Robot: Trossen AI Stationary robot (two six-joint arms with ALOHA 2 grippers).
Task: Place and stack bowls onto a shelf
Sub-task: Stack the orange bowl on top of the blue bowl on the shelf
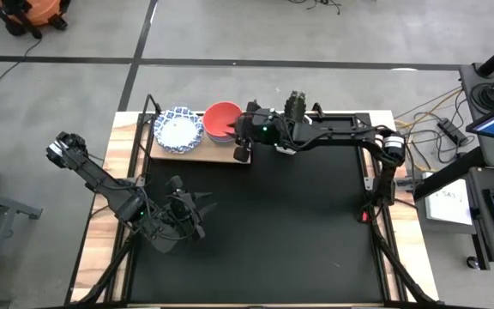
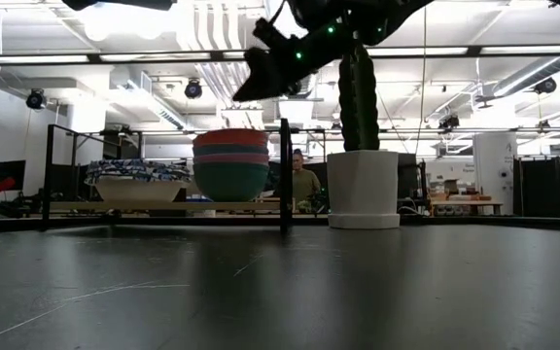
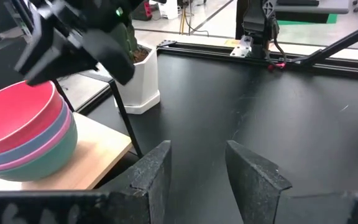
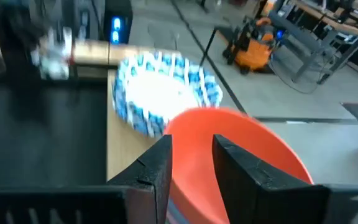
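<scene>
Dark fingers (image 4: 191, 165) of the right gripper (image 1: 243, 140) are seen closest to the lens in the right wrist view, spread apart with nothing between them, poised just over the rim of the red bowl (image 4: 238, 155). From above, this gripper is found at the right end of the shelf (image 1: 221, 155), beside the coloured stack.

The red bowl is seated on top of a pink, a blue and a green bowl, as is shown by the stack (image 2: 231, 165) in the low view. Just beside it, on the left part of the board, the blue-patterned white bowls (image 1: 178, 129) are nested. All the bowls that can be seen are already on the shelf, so the task is judged to be at or near its end.

A cactus pot (image 2: 363, 190) is stood near the shelf's right leg.

The left gripper (image 1: 187, 215) is held well above the bare black table (image 1: 298, 232), well apart from the shelf, with its fingers (image 3: 157, 171) parted and empty.

The bowls are judged to be light, stiff and smooth-walled, probably slippery; a hold across the rim, one finger inside and one outside, would be suited. The tall stack could be toppled by a sideways knock.
</scene>
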